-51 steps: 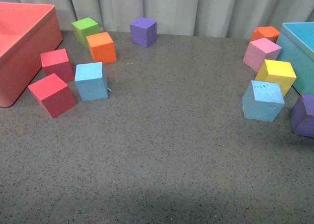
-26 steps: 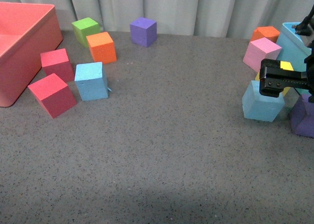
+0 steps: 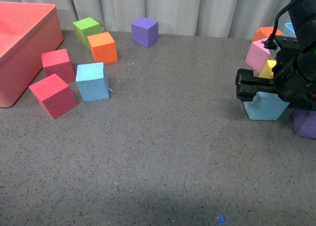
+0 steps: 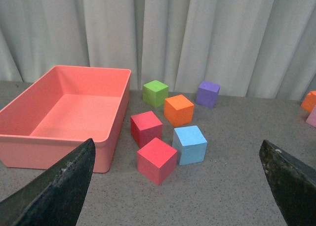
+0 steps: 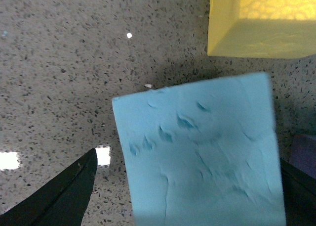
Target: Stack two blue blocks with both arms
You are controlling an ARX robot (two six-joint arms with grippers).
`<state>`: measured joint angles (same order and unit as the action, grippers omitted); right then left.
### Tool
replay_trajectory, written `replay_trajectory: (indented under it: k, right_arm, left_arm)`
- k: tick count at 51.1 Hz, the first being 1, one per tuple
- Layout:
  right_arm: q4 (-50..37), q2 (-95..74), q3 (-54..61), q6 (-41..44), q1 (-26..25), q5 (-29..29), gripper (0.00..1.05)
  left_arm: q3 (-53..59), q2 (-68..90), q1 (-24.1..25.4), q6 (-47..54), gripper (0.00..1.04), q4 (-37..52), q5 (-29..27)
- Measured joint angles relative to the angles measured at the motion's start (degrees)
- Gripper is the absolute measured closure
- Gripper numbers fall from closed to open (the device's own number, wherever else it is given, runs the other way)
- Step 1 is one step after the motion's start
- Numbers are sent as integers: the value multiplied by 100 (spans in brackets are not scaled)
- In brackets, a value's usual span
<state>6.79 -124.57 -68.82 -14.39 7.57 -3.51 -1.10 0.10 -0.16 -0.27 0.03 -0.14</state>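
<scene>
One blue block (image 3: 92, 81) sits on the grey table at the left, beside two red cubes; the left wrist view shows it too (image 4: 190, 144). The other blue block (image 3: 264, 109) stands at the right, its top partly covered by my right gripper (image 3: 264, 90). That gripper hovers open right over it. In the right wrist view the dented top of this block (image 5: 202, 152) fills the space between the fingers of the right gripper (image 5: 185, 206). My left gripper (image 4: 173, 196) is open and empty, well back from the left block. The left arm is out of the front view.
A coral bin (image 3: 19, 63) stands at the far left, with red cubes (image 3: 52, 95), an orange cube (image 3: 102, 47), a green cube (image 3: 86, 29) and a purple cube (image 3: 144, 31) nearby. Around the right block crowd a yellow cube (image 5: 261, 23), a pink cube (image 3: 256, 55) and a purple cube (image 3: 306, 124).
My right arm has come into view from the right and moved left, over the right blue block. The blocks have not moved.
</scene>
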Motion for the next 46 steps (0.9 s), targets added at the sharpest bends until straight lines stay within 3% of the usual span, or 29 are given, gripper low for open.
replay_trajectory:
  k: [13,21,26,35,46]
  right_arm:
    - [131,-245,-262,-74,-11,35,11]
    - [131,-251,-278,-109,0,35,41]
    - [131,-238,-275,-129,22,44,53]
    - [83,-111,-260,-131,142,212,57]
    - [313,-105,-719,-199,662,341,58]
  left_arm:
    - [0,0,0,0,7,0,0]
    - [0,0,0,0,7,0,0]
    - [0,0,0,0,7,0,0]
    - [0,0,0,0,7,0,-2]
    - [0,0,0,0,7,0,0]
